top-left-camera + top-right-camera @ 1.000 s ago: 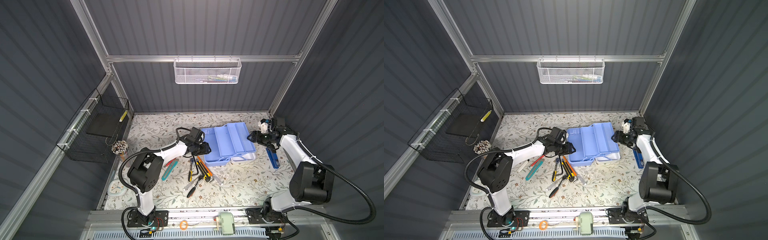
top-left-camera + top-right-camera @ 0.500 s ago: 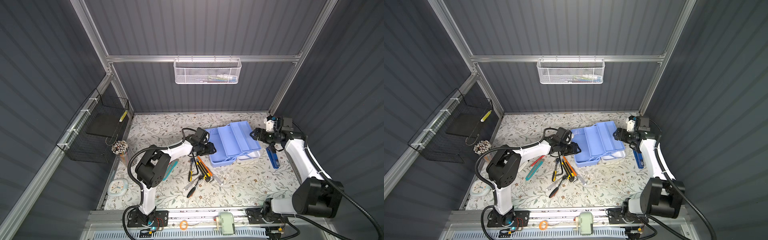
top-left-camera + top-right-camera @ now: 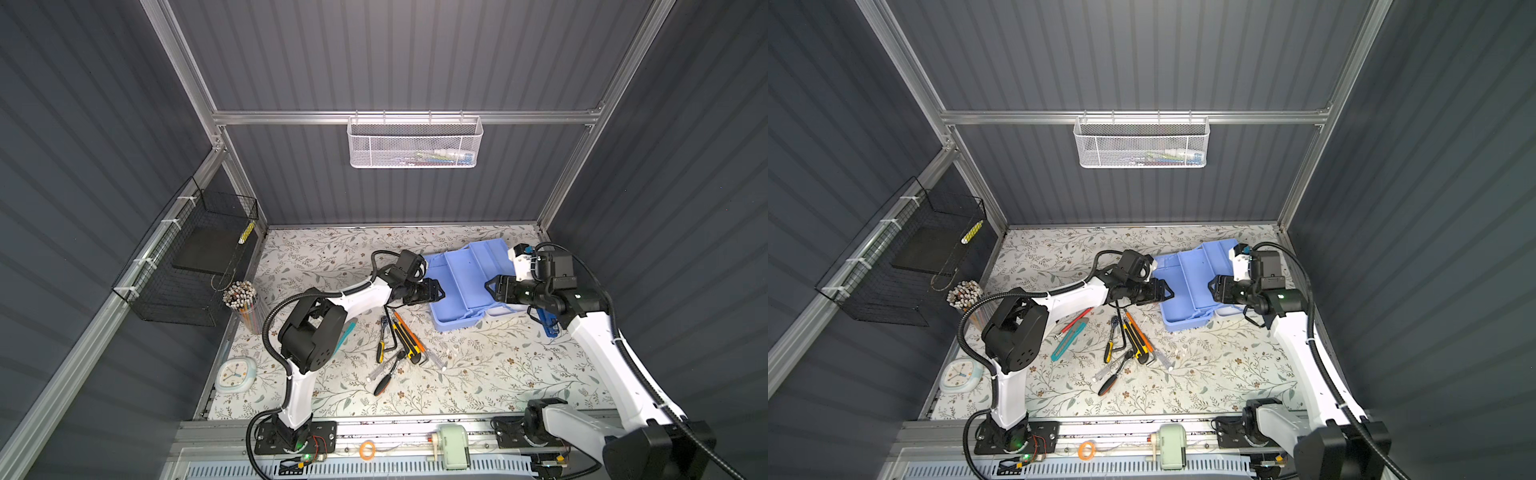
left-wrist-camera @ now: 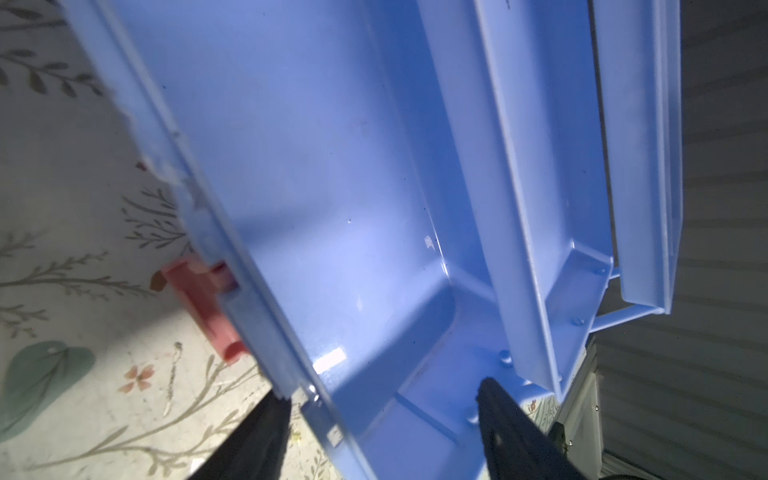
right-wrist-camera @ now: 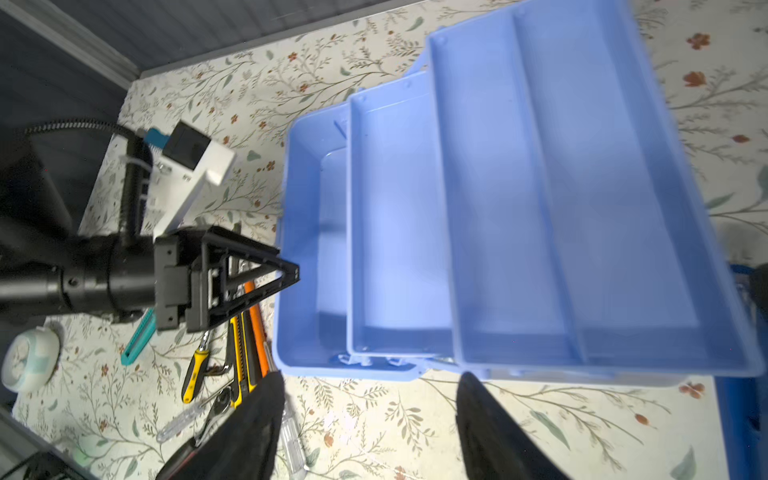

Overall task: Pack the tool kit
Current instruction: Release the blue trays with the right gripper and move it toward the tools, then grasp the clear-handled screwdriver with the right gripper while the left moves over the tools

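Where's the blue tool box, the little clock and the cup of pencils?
tool box (image 3: 459, 286): in a top view, on a bare blue tray inside it.
clock (image 3: 235, 375): in a top view, on its white face.
cup of pencils (image 3: 240, 291): in a top view, on the pencil tops.

Left arm (image 3: 365, 293) and right arm (image 3: 598, 340) are stretching inward; left pincer (image 3: 438, 291) and right pincer (image 3: 490, 289) are facing each other, jaws gaping.

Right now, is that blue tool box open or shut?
Open: the tool kit has its stepped trays fanned out, the visible ones bare, and the hand tools lie outside it.
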